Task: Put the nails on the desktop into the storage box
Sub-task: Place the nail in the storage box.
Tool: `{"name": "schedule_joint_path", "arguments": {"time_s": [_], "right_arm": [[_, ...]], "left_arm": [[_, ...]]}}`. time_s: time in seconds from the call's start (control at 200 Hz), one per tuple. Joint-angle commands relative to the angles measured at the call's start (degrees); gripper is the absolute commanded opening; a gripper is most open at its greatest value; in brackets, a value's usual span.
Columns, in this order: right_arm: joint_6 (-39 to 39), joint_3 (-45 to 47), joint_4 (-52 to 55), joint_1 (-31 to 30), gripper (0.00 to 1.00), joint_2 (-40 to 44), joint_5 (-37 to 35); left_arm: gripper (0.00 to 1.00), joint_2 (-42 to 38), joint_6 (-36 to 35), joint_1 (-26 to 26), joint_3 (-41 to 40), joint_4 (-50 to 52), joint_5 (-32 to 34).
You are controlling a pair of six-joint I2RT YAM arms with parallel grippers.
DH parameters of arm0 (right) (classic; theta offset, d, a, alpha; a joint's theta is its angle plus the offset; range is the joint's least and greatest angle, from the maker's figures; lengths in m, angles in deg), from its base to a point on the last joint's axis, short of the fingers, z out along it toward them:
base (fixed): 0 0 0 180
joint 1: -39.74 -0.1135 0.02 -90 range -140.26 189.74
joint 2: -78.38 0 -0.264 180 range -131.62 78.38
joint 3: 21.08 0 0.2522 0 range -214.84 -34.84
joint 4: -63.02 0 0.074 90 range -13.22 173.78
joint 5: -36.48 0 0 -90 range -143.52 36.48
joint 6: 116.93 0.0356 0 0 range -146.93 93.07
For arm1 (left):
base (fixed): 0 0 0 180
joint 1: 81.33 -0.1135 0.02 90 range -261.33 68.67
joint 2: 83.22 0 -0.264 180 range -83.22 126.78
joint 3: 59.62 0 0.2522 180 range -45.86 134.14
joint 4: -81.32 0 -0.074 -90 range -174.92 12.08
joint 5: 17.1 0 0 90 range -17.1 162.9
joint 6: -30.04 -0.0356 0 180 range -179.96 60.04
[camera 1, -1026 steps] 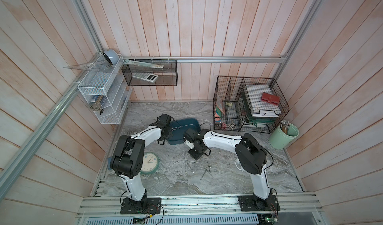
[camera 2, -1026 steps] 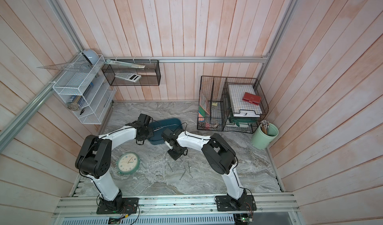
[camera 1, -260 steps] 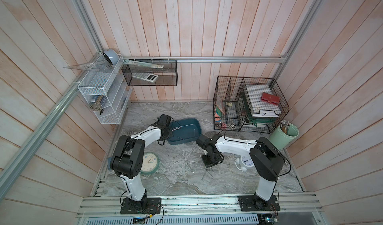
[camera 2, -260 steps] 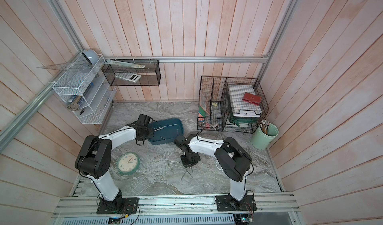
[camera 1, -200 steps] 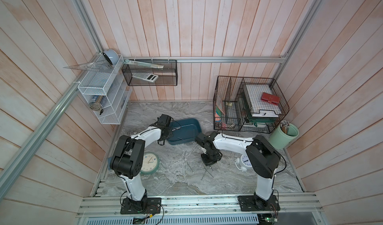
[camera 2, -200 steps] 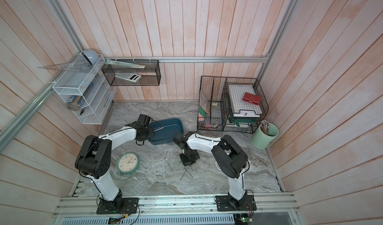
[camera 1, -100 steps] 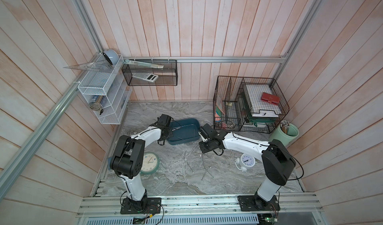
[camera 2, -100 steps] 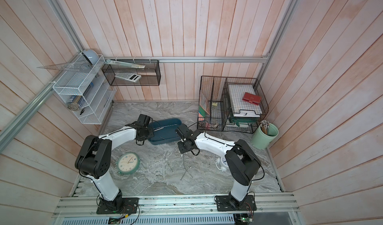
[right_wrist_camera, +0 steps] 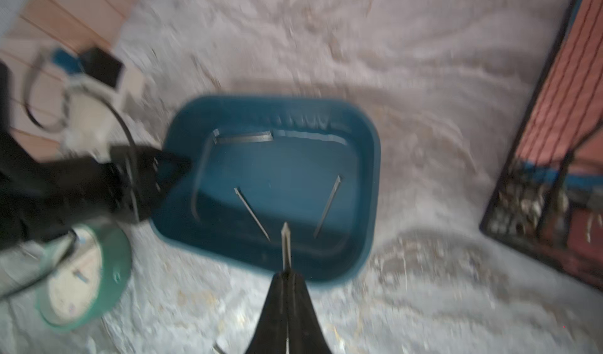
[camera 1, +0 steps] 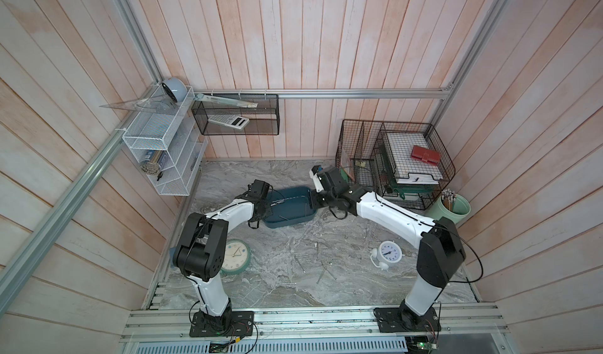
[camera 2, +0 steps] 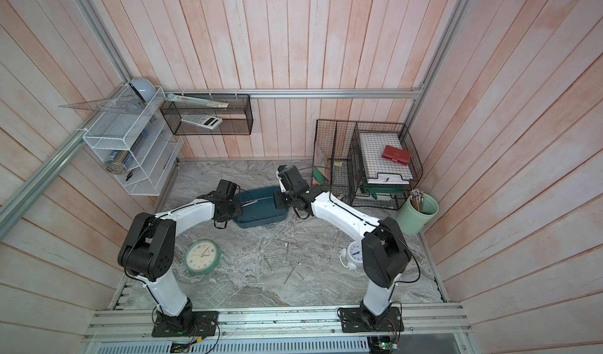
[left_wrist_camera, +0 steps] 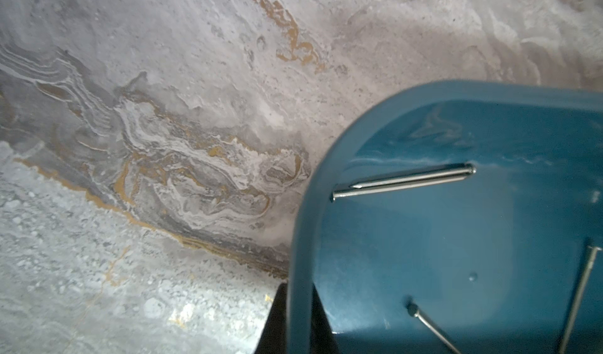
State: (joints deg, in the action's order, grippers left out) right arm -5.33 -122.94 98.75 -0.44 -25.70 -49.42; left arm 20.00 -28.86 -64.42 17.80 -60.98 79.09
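The teal storage box (camera 1: 290, 210) (camera 2: 261, 209) sits at the back middle of the marble desktop (camera 1: 293, 290). My left gripper (camera 1: 261, 205) (left_wrist_camera: 298, 292) is shut on the box's left rim, one finger inside and one outside. Several nails (left_wrist_camera: 401, 181) lie in the box (left_wrist_camera: 424, 238). My right gripper (camera 1: 316, 199) (right_wrist_camera: 286, 272) hovers at the box's right end, shut on a nail (right_wrist_camera: 286, 244) whose tip points over the box (right_wrist_camera: 287, 173). Several loose nails (camera 1: 313, 264) (camera 2: 284, 264) lie scattered mid-desktop.
A green round clock (camera 1: 235, 257) lies front left and a white alarm clock (camera 1: 388, 253) stands front right. Black wire baskets (camera 1: 394, 163) and a mint cup of pencils (camera 1: 452, 207) fill the back right. A white mesh shelf (camera 1: 163, 147) hangs on the left wall.
My right arm rose from the scattered nails mid-desktop and swung back to the box's right end, carrying a nail. The left arm and the box stayed put.
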Motion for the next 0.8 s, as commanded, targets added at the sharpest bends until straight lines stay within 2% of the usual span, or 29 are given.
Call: {"name": "schedule_joint_path", "arguments": {"time_s": [0.0,0.145,0.3,0.35,0.4,0.495,0.645,0.795], "right_arm": [[2.3,-6.1,2.0,1.6,0.0,-7.6,9.8],[7.1,-6.2,-1.5,1.9,0.0,-13.3,15.0],[8.1,-5.0,-3.9,1.8,0.0,-15.0,16.6],[8.1,-5.8,-2.6,1.9,0.26,-15.5,17.3],[7.9,-6.8,-0.6,2.0,0.43,-15.5,17.4],[8.1,-4.6,-1.8,2.5,0.55,-12.1,17.3],[10.1,2.5,-1.6,2.5,0.57,-2.8,17.3],[14.8,12.4,5.2,1.9,0.51,9.2,12.3]], "left_arm": [[0.0,2.1,-0.7,0.2,-1.8,3.4,-3.0],[0.0,1.7,-0.4,0.3,-2.2,3.2,-3.1],[0.0,1.5,-0.3,0.4,-2.1,2.9,-3.4],[0.0,1.6,-0.2,0.4,-2.2,2.8,-3.6],[0.0,1.6,-0.1,0.3,-2.3,2.9,-3.8],[0.0,1.2,0.2,0.5,-2.5,2.8,-3.9],[0.0,0.9,0.8,0.5,-3.2,2.6,-3.9],[0.0,0.7,1.2,0.8,-4.1,2.1,-3.9]]}}
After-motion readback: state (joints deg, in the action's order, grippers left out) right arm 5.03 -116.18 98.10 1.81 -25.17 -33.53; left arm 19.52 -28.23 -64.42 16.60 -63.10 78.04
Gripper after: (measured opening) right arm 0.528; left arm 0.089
